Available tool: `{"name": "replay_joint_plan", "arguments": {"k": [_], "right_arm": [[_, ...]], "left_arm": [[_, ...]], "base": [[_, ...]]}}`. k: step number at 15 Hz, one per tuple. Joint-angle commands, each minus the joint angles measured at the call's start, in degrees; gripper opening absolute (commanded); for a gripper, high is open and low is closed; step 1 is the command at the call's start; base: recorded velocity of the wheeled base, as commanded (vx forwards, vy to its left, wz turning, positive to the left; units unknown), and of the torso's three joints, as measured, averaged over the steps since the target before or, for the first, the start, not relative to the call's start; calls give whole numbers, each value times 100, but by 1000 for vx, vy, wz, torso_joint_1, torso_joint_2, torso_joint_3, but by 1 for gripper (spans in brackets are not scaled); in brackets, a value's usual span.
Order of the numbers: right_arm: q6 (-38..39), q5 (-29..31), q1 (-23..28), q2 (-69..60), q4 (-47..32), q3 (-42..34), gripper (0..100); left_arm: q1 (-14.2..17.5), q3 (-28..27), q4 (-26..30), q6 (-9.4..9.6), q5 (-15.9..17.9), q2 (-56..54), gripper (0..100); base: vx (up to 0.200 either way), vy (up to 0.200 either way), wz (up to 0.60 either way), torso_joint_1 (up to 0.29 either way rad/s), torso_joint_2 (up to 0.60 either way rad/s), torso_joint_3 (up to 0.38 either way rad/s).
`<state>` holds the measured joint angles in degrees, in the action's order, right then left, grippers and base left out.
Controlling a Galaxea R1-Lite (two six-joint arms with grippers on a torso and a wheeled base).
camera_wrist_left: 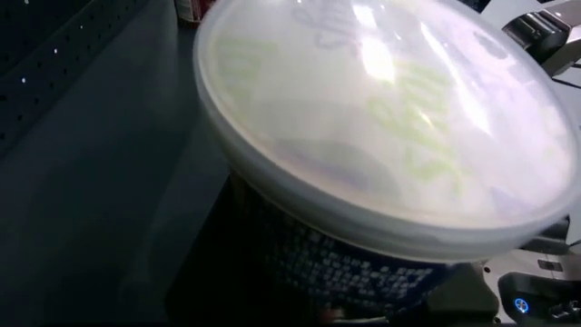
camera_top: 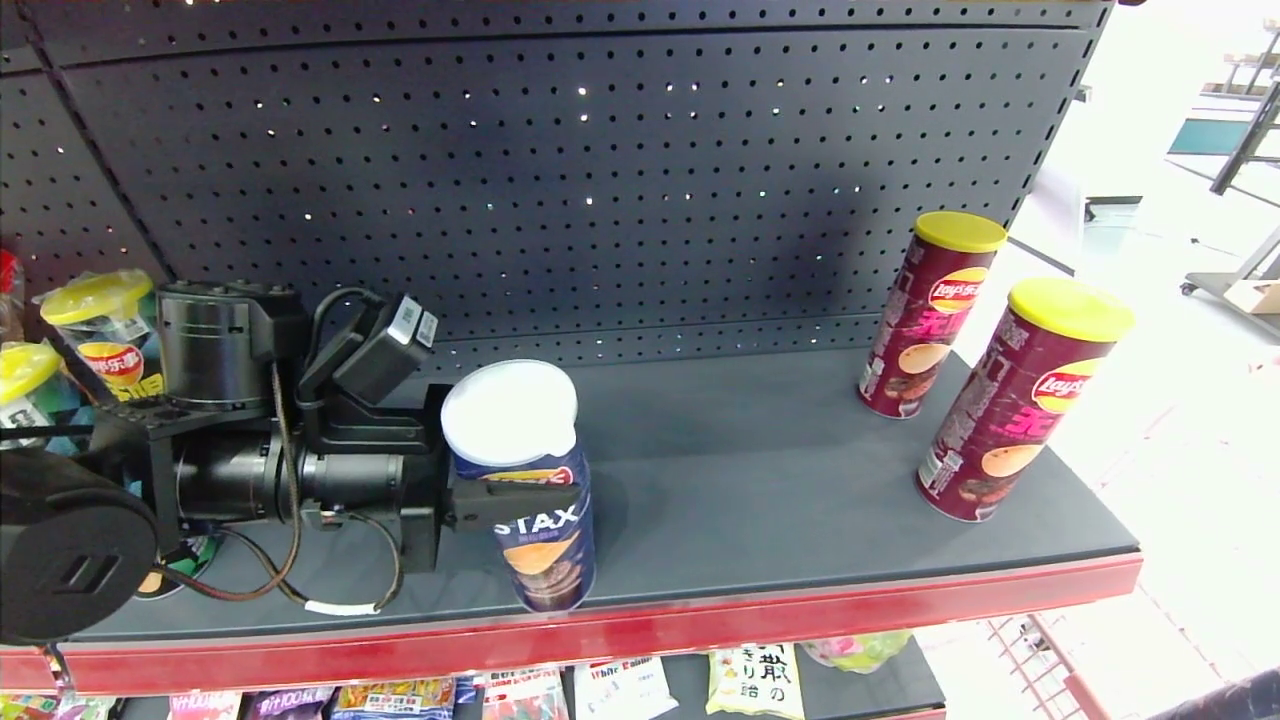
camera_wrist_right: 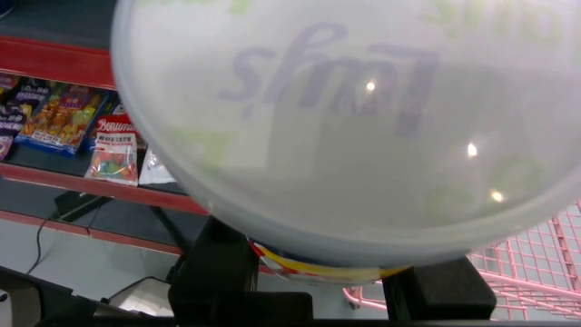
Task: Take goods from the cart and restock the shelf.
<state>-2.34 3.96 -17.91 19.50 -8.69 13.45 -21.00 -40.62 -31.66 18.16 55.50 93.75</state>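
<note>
Dark pegboard point(camera_top: 600, 180) backs the shelf point(camera_top: 760, 480), a grey deck with a red front lip point(camera_top: 700, 625). The left arm reaches in from the robot's left along the deck, and the left pincer point(camera_top: 515, 492) is clenched on the blue canister point(camera_top: 545, 560) just below its white lid, one finger crossing the front of the label. The blue canister stands roughly upright, close to the red front lip and left of the deck's middle. Whether its base bears fully on the deck I cannot tell. From the left wrist, the same blue canister point(camera_wrist_left: 381, 154) shows its pale lid from close above, with the dark deck beside it.

Two maroon canisters point(camera_top: 925, 320) with yellow lids stand upright at the right end of the deck, near each other but apart. One is toward the pegboard and the other point(camera_top: 1010, 410) nearer the lip. Both stand well apart from the blue one. More yellow-lidded tubs point(camera_top: 100, 330) sit behind the left arm at the far left.

The right pincer point(camera_wrist_right: 318, 295) grasps a second canister point(camera_wrist_right: 363, 136), with dark fingers point(camera_wrist_right: 213, 272) flanking its body under a wide translucent lid. Behind it run the shelf's red lip, snack packets point(camera_wrist_right: 64, 118) on the tier below, and the cart point(camera_wrist_right: 536, 272) with its pink wire mesh.
</note>
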Motion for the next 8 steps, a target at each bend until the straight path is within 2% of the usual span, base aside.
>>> {"name": "replay_joint_plan", "arguments": {"k": [1,4,5,8], "right_arm": [[-3,-1,-2,1,-1,0,0],[-3,-1,-2,1,-1,0,0],[-3,-1,-2,1,-1,0,0],[6,-1,-2,1,-1,0,0]], "left_arm": [[26,1,11,-6,13,30,0],[79,1,11,12,13,39,0],[79,1,11,12,4,39,100],[88,28,11,3,-48,12,100]], "base": [[0,0,0,0,0,0],[0,0,0,0,0,0],[0,0,0,0,0,0],[0,0,0,0,0,0]]}}
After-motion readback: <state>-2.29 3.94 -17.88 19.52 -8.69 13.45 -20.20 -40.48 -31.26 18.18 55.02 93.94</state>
